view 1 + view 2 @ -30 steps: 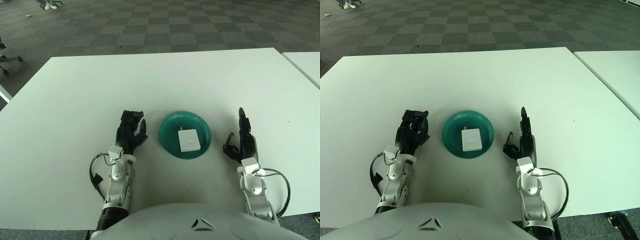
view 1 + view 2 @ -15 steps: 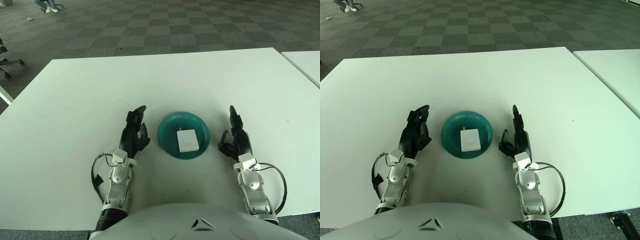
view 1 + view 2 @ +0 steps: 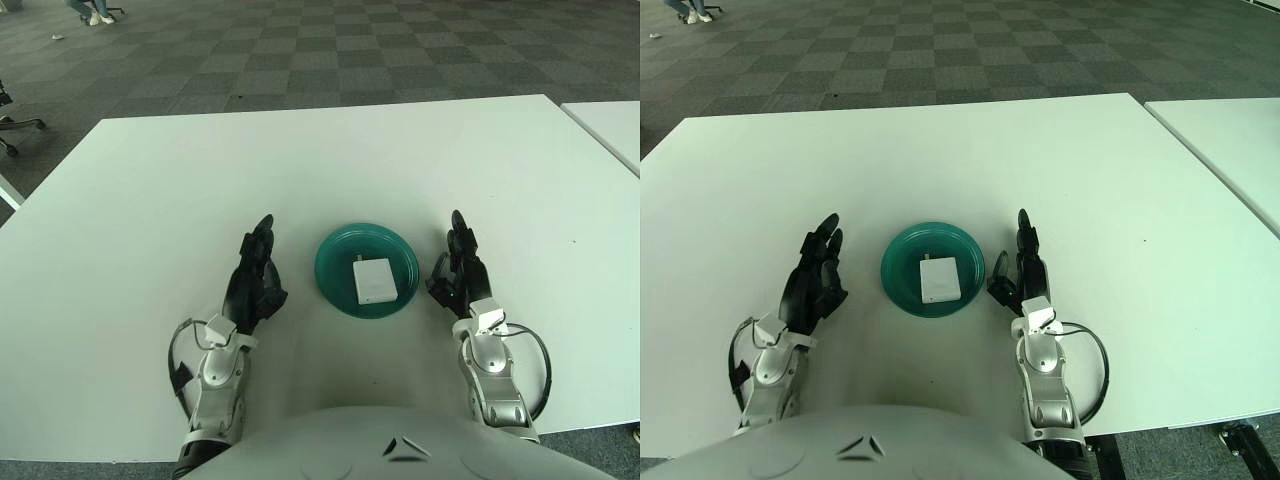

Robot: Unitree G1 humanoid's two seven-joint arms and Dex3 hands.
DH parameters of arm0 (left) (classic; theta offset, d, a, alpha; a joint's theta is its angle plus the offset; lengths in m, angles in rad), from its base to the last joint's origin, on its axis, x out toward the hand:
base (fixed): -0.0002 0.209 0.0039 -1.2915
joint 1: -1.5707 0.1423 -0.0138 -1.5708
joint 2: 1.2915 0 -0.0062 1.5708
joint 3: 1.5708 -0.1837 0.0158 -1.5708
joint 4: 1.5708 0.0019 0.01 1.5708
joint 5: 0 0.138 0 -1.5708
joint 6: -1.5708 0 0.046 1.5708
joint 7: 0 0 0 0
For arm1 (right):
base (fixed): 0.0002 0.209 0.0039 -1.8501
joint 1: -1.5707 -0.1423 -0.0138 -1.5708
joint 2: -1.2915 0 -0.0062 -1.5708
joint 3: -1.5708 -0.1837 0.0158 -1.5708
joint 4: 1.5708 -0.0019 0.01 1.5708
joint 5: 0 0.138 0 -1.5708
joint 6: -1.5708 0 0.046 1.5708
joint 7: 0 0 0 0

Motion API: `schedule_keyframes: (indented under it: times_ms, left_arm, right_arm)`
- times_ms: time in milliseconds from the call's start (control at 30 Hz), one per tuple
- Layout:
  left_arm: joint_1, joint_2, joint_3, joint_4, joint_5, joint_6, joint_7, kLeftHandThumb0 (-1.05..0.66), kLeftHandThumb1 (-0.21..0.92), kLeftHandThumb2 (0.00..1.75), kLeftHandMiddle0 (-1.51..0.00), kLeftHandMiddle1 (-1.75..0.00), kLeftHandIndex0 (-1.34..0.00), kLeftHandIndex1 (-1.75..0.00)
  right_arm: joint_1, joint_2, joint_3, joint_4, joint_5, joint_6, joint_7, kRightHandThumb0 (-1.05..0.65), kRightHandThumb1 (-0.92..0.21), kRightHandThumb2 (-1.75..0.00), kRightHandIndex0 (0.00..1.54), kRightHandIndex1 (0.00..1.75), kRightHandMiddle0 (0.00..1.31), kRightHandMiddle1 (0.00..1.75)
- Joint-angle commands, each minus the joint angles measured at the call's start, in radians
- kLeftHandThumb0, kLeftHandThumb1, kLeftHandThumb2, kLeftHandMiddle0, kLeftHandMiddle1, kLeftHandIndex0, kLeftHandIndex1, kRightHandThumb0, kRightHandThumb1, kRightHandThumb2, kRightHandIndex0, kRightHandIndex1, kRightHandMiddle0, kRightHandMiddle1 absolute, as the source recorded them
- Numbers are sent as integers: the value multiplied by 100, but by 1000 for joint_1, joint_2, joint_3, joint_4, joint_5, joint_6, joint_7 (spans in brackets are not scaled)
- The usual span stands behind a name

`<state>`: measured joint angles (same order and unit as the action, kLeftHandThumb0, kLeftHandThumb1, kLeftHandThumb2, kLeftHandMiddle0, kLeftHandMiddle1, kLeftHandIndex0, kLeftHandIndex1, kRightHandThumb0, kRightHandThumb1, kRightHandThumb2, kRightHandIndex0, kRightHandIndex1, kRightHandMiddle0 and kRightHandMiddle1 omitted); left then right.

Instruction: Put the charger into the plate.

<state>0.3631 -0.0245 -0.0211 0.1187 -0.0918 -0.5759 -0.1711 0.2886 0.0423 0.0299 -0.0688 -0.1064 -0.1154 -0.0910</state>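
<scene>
The charger [image 3: 374,280], a flat white rectangular block with rounded corners, lies inside the plate [image 3: 336,256], slightly right of its centre. Judged from this, the placement is complete; the remaining step appears to be clearing both hands away.

The left hand [image 3: 253,277] shows left of the plate, fingers extended and holding nothing. The right hand [image 3: 458,268] shows just right of the plate, fingers likewise spread and empty.

To finish well, draw each hand outward from the plate without brushing its rim.

The plate is round, shallow, glossy teal, probably hard plastic. The worktop [image 3: 330,150] beneath it is smooth matte white.
</scene>
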Motion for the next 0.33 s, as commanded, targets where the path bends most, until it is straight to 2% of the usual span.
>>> schedule_keyframes:
  times_ms: [0, 167, 300]
  left_arm:
    - [130, -17, -1, 41, 24, -11, 33, -90, 92, 100, -6, -1, 0, -34]
    - [157, -68, 4, 19, 24, 4, 90, -90, 92, 99, -12, -3, 0, -44]
    - [169, -106, 2, 21, -17, 21, 106, -88, 92, 98, -14, -3, 0, -45]
  right_arm:
    - [34, 16, -1, 25, 39, 120, 21, -105, -92, -101, 0, 0, 0, 0]
    - [34, 13, 0, 16, 50, 123, 30, -105, -92, -100, 0, 0, 0, 0]
    - [33, -2, 13, 45, 16, 63, 23, -105, -92, -99, 0, 0, 1, 0]
